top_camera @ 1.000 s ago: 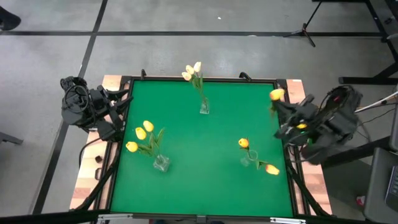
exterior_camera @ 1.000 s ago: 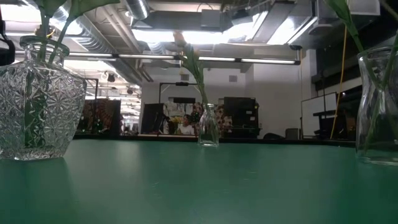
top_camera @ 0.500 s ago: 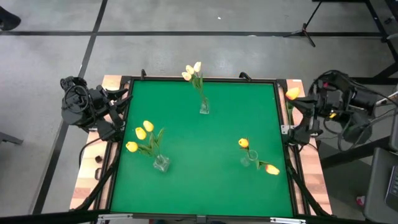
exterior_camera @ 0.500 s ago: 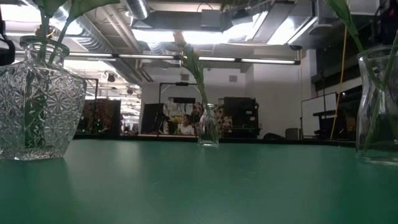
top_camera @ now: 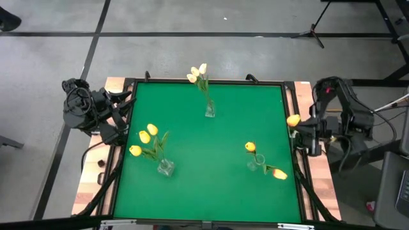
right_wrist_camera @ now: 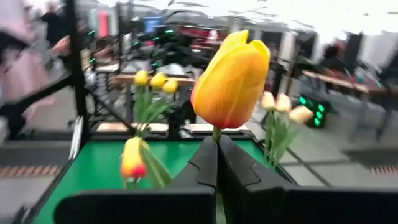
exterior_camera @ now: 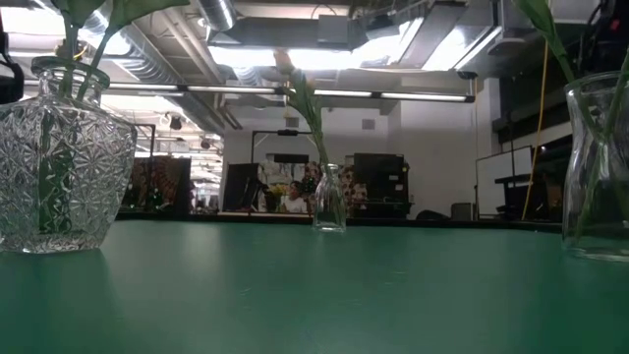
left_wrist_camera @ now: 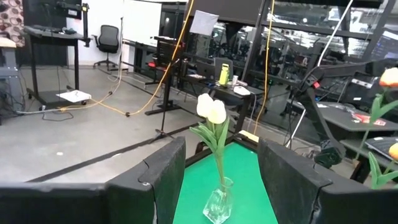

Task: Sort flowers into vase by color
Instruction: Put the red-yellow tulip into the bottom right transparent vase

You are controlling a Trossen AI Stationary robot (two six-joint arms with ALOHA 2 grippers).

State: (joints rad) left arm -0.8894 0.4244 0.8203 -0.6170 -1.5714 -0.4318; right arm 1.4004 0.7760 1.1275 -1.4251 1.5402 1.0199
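Three glass vases stand on the green table (top_camera: 211, 191). A far one (top_camera: 209, 110) holds white tulips (top_camera: 198, 72), a near-left one (top_camera: 165, 167) yellow tulips (top_camera: 146, 136), and a near-right one (top_camera: 257, 163) orange-red tulips (top_camera: 250, 147). My right gripper (top_camera: 298, 124) is at the table's right edge, shut on an orange-yellow tulip (right_wrist_camera: 231, 79). My left gripper (left_wrist_camera: 221, 168) waits open at the left edge, facing the white tulips (left_wrist_camera: 211, 111). My right gripper pinches the tulip's stem (right_wrist_camera: 216, 132) just below the head between its two shut fingers. The fingers lie level and come from the table's right side. The head stands upright above the fingertips, clear of the table. The fingers hide the rest of the stem.
A black frame and wooden strips (top_camera: 316, 185) border the table. Cables (top_camera: 77, 102) bunch by the left arm. In the low view the cut-glass vase (exterior_camera: 64, 157) and a tall vase (exterior_camera: 597, 167) stand close, with the small bottle (exterior_camera: 329, 199) far off. The green middle lies bare.
My right gripper has swung with the tulip from over the table's far right part out past the right edge. It has then gone toward the near edge and down, turning about. It has stayed shut on the stem.
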